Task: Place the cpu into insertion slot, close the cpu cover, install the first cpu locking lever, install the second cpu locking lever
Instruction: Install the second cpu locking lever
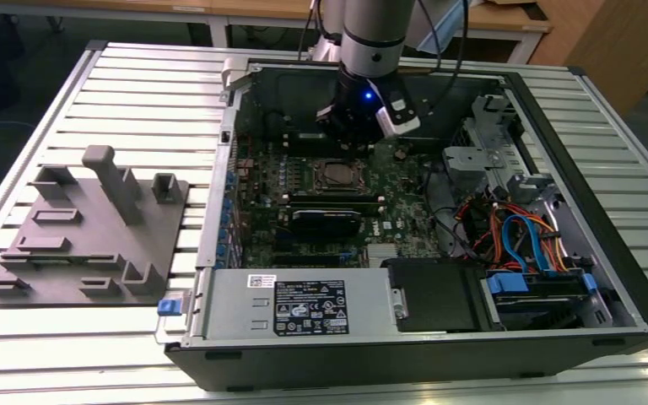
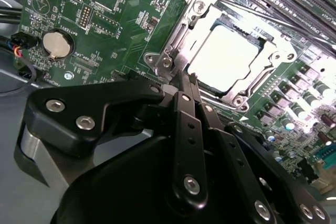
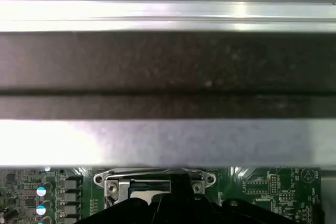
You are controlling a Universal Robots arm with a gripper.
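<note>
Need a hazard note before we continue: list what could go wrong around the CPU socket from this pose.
1. The gripper, fingers together, sits at the edge of the cpu cover; a slip could scrape the cpu.
2. Capacitors and a coin cell lie close and may be knocked.
3. Loose cables might snag the arm.

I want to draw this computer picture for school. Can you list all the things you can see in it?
cpu: one, pale silver, in the socket on the motherboard.
cpu cover: one, grey metal frame, closed around the cpu.
motherboard: one, green, inside the computer case.
coin battery: one, silver, on the motherboard.
computer case: one, black, open on the slatted table.
cables: several, blue and orange, exterior view's right.
fixture plate: one, grey, exterior view's left.
slatted table: one, silver.
end effector: one, black, fingertips at the socket edge.
</note>
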